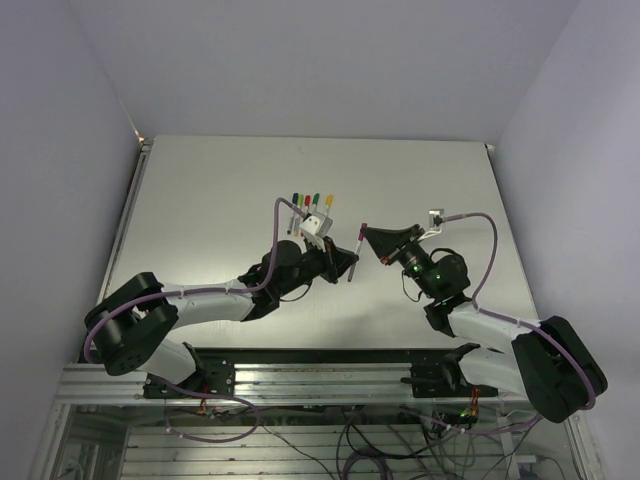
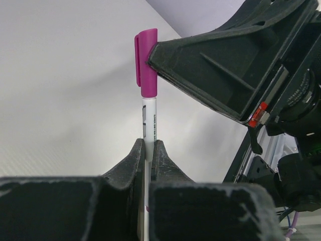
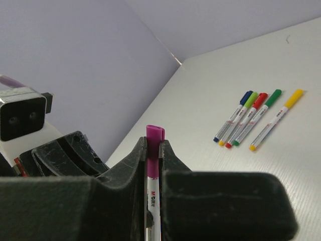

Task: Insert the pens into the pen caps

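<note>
Left claw (image 2: 149, 153) is closed narrow on the thin white plastic marker pen (image 2: 150, 118) at mid-barrel. The right claw (image 3: 153, 148) pinches its stubby purple plastic cap (image 2: 146, 60), both over the grey table (image 1: 200, 200) centre. Other capped pens (image 3: 256, 113) lie at approx. 11 o'clock. Pen seems light, stiff, slippery: grip barrel near cap and push straight.

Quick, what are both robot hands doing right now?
Left gripper: closed on the thin white marker pen.
Right gripper: closed on the stubby purple plastic cap.
</note>
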Action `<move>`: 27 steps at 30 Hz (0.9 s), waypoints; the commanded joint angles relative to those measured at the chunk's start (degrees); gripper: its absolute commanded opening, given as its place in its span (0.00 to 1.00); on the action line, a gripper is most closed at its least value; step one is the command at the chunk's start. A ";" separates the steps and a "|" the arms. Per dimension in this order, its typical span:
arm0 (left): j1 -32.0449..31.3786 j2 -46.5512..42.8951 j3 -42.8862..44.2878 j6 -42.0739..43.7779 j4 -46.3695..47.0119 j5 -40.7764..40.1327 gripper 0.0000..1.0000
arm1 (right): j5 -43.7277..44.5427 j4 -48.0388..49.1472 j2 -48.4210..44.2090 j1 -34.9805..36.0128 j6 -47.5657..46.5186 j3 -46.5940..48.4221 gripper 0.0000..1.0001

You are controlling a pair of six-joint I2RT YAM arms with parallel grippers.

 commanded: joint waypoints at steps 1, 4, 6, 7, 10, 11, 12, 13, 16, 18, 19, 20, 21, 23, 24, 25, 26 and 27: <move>1.47 -1.62 4.57 2.50 6.91 -4.81 0.07 | -3.65 -10.36 -0.64 2.61 -4.12 0.24 0.00; 2.11 -1.11 5.33 2.39 7.67 -4.43 0.07 | -2.92 -13.58 -0.49 3.61 -5.73 1.11 0.00; 2.45 -0.79 5.85 2.20 8.14 -4.19 0.07 | -2.00 -15.67 -0.04 4.42 -6.71 1.80 0.00; 2.54 -0.79 5.99 2.18 8.33 -4.24 0.07 | -1.62 -16.49 0.17 4.90 -7.28 2.03 0.00; 2.76 -1.17 6.23 2.31 8.83 -4.52 0.07 | -0.26 -18.62 0.88 5.89 -8.31 2.61 0.00; 2.90 -1.36 6.39 2.44 8.79 -4.50 0.07 | 0.10 -19.23 1.24 6.24 -8.67 2.80 0.00; 3.01 -1.52 6.66 2.76 8.49 -4.51 0.07 | 0.36 -19.77 1.62 6.69 -8.99 3.05 0.00; 3.19 -1.70 6.95 2.99 8.26 -4.51 0.07 | 0.62 -20.26 2.02 7.12 -9.36 3.28 0.00; 3.57 -2.31 7.25 3.74 7.90 -5.02 0.07 | 2.37 -22.39 2.98 8.64 -10.51 4.49 0.00; 3.79 -2.72 7.34 4.09 7.67 -5.43 0.07 | 3.54 -23.61 3.46 9.70 -11.29 5.30 0.00; 3.86 -2.88 7.42 4.26 7.57 -5.66 0.07 | 4.05 -24.49 3.69 10.24 -11.66 5.73 0.00; 3.98 -2.95 7.38 4.29 7.52 -5.75 0.07 | 4.55 -25.11 3.87 10.75 -11.93 6.11 0.00; 4.15 -3.11 7.35 4.30 7.54 -6.03 0.07 | 4.98 -25.54 4.08 11.11 -12.20 6.42 0.00; 4.47 -3.47 6.98 4.33 7.80 -6.33 0.07 | 5.71 -26.39 4.41 11.82 -12.51 6.84 0.00; 4.59 -3.74 6.85 4.33 7.86 -6.60 0.07 | 6.07 -26.70 4.50 12.13 -12.62 6.92 0.00; 4.80 -3.99 6.74 4.35 7.75 -6.70 0.07 | 6.28 -26.93 4.55 12.31 -12.71 7.07 0.00; 4.85 -4.24 6.73 4.42 7.58 -6.84 0.07 | 6.48 -27.11 4.68 12.53 -12.72 7.09 0.00; 4.97 -4.55 6.66 4.50 7.59 -6.90 0.07 | 6.66 -27.33 4.84 12.65 -12.80 7.16 0.00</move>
